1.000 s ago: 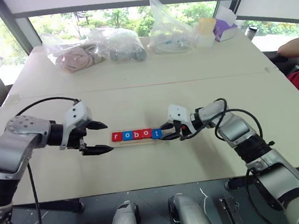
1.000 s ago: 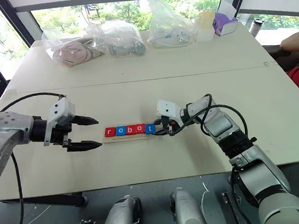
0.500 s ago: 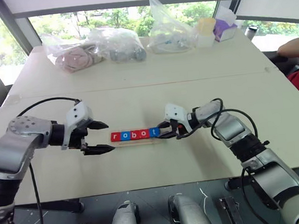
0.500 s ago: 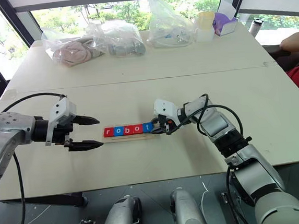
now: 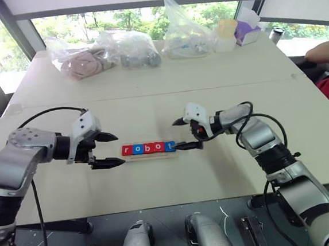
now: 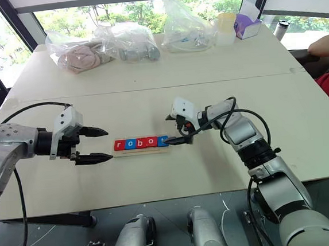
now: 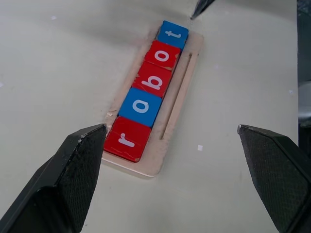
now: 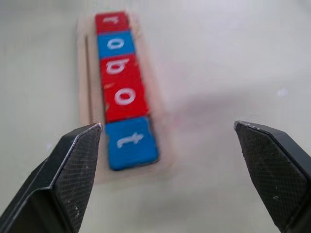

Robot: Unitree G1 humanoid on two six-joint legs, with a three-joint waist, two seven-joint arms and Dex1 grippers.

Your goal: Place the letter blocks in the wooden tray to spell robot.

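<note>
The letter blocks (image 7: pixel 150 87) are seated in the wooden tray (image 7: pixel 176 102) on the surface (image 5: pixel 163 108), spelling "robot". Both the left end effector (image 5: pixel 108 150) and right end effector (image 5: pixel 184 134) are released, flanking the tray ends.

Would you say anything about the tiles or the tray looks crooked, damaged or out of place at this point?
Nothing stands out. The five letter blocks lie flat in one straight row in the wooden tray, reading r, o, b, o, t. Both the left gripper and the right gripper are open and hold nothing.
</note>
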